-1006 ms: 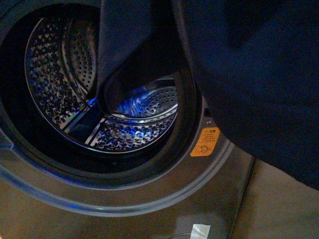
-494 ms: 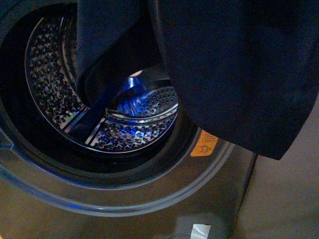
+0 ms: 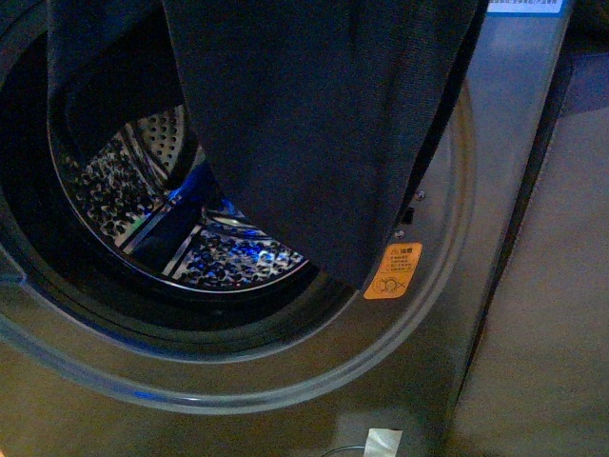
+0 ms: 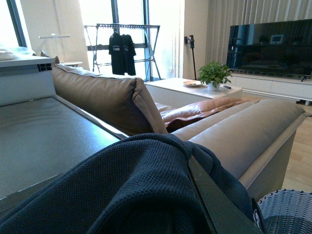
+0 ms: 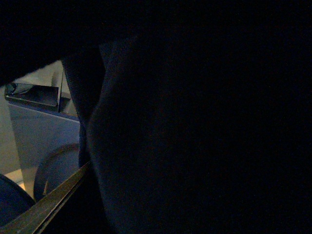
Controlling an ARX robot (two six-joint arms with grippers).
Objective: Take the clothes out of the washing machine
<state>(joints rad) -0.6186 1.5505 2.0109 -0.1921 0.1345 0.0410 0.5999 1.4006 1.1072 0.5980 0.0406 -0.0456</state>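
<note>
While the front view looked straight at the dark grey metallic front-loading washing machine (image 3: 457,324), only the left wrist view showed the room behind: a tan leather sofa (image 4: 107,97), a wide black television (image 4: 273,46), a green potted plant (image 4: 214,74) and a metal drying rack (image 4: 122,44) by the window. The right wrist view was dark.

A limp, plain dark navy garment (image 3: 314,124) hung from above the front view's frame across the round porthole. It covered the upper and right part of the opening, and its lowest tip ended just beside the small orange warning sticker (image 3: 393,271). Behind it, the perforated shiny steel drum (image 3: 114,181) showed bare metal with blue glints. A white tape patch (image 3: 383,442) sat low on the machine's front, and a beige flat-fronted unit (image 3: 542,333) stood alongside.

The same navy cloth (image 4: 136,190) filled the foreground of the left wrist view. Only a corner of a grey woven basket (image 4: 287,212) showed, and its contents could not be seen.

Both the left claw and the right claw were partly visible, each with a finger against the cloth. The left claw's fingers appeared to be clamped on the cloth, but I cannot tell whether the right claw's fingers were apart, together or clamped on it.
</note>
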